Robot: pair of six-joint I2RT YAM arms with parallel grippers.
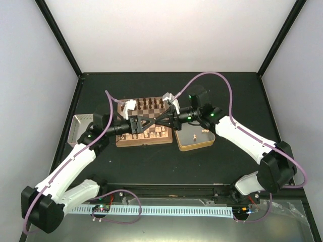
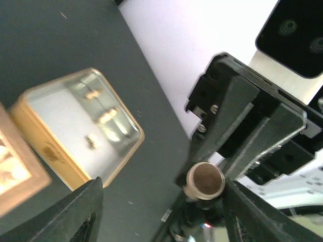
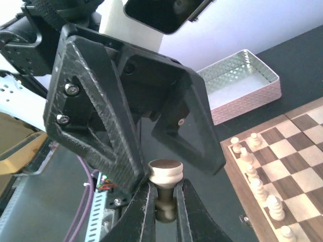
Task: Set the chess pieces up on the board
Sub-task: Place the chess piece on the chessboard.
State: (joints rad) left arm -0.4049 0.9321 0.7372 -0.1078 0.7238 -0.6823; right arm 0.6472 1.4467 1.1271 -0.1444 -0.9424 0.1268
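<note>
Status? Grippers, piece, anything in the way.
Right gripper shut on a pale chess piece, held over the board. Left gripper open, straddling that piece, not clamped. Nothing else between the two.

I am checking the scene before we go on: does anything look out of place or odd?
One pale chessman is off the board, clamped in the right gripper in mid-air, with the left gripper open around it. A few more chessmen lie in the gold tin. Nothing looks spilled or damaged.
</note>
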